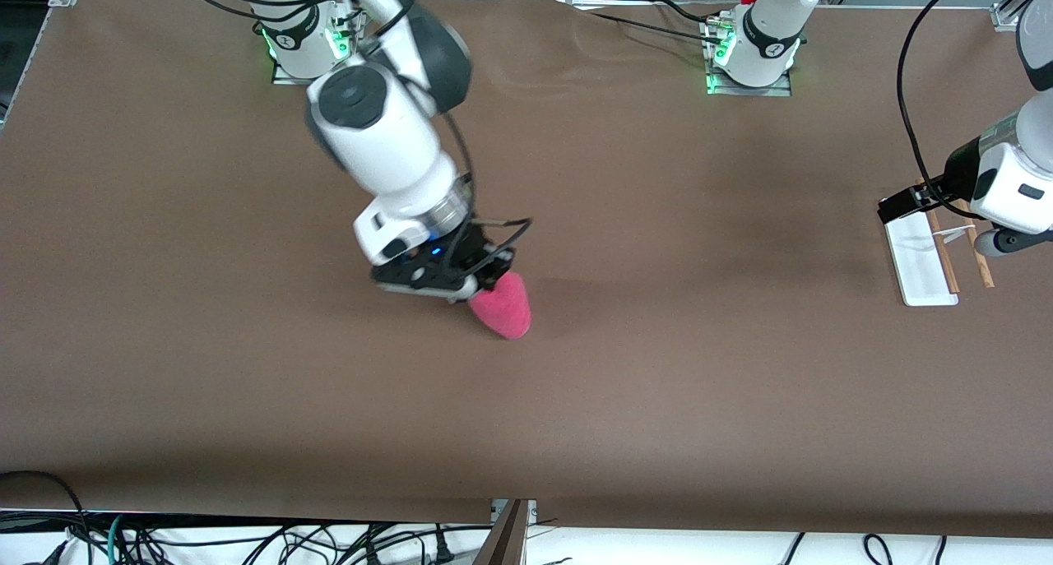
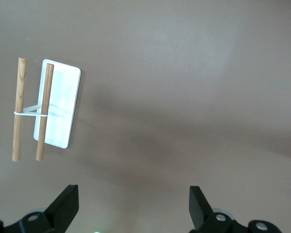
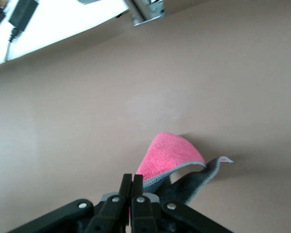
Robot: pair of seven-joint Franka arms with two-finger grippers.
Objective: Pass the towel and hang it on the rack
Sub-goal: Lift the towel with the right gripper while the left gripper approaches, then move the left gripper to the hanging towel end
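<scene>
The pink-red towel [image 1: 503,306] hangs bunched from my right gripper [image 1: 470,288], which is shut on it over the middle of the table. In the right wrist view the closed fingers [image 3: 131,182] pinch the towel [image 3: 170,154], and its grey edging and dark underside show. I cannot tell whether its lower end touches the table. The rack [image 1: 921,262] stands at the left arm's end of the table, with a white base and two brown rods. My left gripper [image 1: 997,242] hovers over the rack, open and empty. In the left wrist view the rack [image 2: 58,108] lies off to one side of that gripper [image 2: 133,200].
The brown table [image 1: 658,368] carries nothing else. Both arm bases stand along its edge farthest from the front camera. Cables hang along the table edge nearest the front camera.
</scene>
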